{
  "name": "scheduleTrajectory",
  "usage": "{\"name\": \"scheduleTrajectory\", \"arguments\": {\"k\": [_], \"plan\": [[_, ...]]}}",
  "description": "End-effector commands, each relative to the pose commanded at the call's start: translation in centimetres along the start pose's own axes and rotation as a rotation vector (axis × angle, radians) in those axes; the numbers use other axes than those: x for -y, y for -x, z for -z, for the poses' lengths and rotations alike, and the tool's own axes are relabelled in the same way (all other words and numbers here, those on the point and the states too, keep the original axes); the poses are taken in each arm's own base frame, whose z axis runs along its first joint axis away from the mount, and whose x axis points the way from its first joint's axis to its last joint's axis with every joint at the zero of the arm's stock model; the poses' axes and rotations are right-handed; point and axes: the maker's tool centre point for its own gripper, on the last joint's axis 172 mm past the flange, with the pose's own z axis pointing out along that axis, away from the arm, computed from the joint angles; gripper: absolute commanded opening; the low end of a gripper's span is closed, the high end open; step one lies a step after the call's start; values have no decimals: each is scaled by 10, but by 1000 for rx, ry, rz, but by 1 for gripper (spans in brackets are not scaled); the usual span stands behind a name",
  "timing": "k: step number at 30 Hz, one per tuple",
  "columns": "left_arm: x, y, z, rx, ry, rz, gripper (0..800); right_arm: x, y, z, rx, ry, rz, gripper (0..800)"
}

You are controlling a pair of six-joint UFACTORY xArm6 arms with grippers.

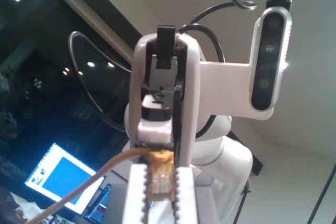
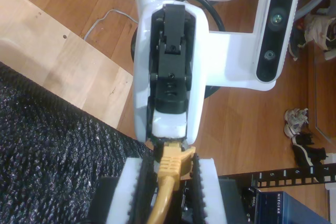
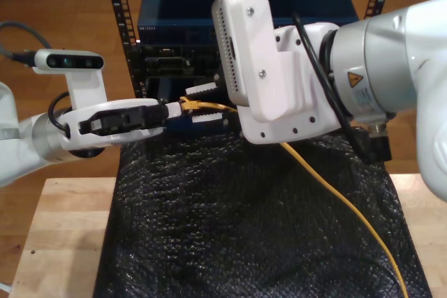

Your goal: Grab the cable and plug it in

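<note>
Black mat [image 3: 230,228], cable [image 3: 335,197] (yellow) clamped by my first gripper [image 1: 160,182], my second gripper [image 2: 169,179].

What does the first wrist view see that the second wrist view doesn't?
First wrist view: a lit monitor, a dark window and a clear plug. Second wrist view: wood floor, a black mat, shoes and a blue box. Both: the yellow cable clamped in a gripper, my first gripper in one and my second gripper in the other, each facing the other arm's camera.
</note>
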Motion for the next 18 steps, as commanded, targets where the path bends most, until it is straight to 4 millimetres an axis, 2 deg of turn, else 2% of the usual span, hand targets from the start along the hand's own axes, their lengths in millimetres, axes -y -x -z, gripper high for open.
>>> {"name": "scheduleTrajectory", "arguments": {"k": [18], "plan": [[1, 0, 0, 1, -1, 1, 5, 0, -5, 0, -15, 2, -11, 205]]}}
